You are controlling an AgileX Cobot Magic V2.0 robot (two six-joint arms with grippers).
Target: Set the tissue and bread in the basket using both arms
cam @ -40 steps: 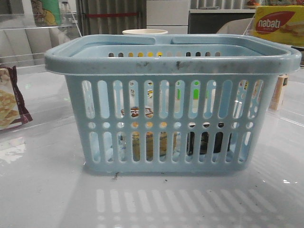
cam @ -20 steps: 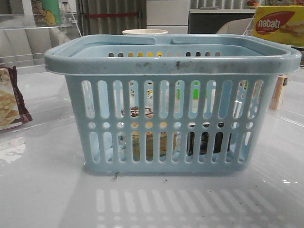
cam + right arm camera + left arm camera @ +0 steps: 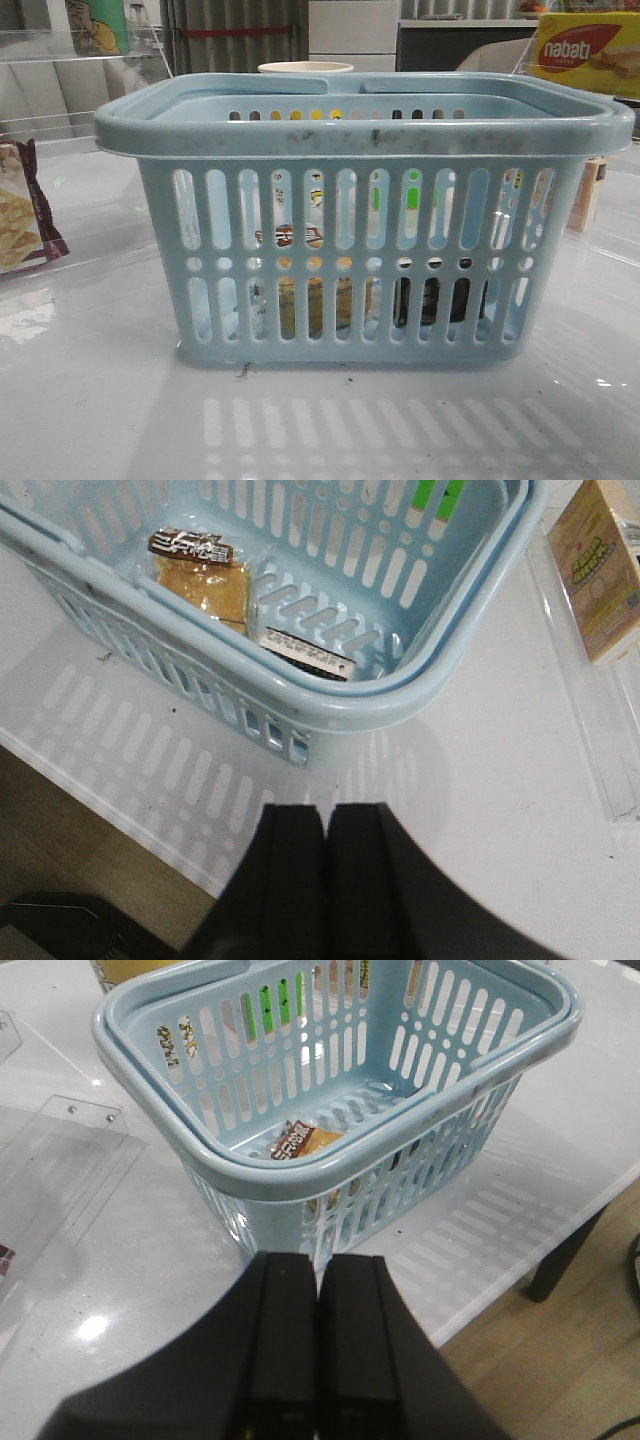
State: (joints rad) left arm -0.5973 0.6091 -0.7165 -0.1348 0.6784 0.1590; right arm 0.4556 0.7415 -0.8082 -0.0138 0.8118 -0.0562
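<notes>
Pale blue plastic shopping basket (image 3: pixel 365 215), slotted and hole-punched with a thick scuffed rim, stands upright on the glossy white table (image 3: pixel 320 420). On its floor lies the clear-wrapped golden-tan bread pack (image 3: pixel 205 575) with its brown label band, and just beside it the small dark tissue pack (image 3: pixel 308 652), set against the basket's near wall; from the front both show only as shapes behind the lower slots. The left gripper (image 3: pixel 318 1335) hangs above the table outside the basket, its two black fingers (image 3: pixel 283 1330) pressed flat together with no gap, holding nothing and touching nothing. The right gripper (image 3: pixel 325 880) is likewise over bare table near a basket corner, its black fingers (image 3: pixel 290 880) closed against each other and empty. A maroon-edged cracker bag (image 3: pixel 22 210) lies at the left of the table, a yellow-red "nabati" box (image 3: pixel 585 50) sits behind at the right, and a tan printed carton (image 3: pixel 598 565) stands beside the basket.
</notes>
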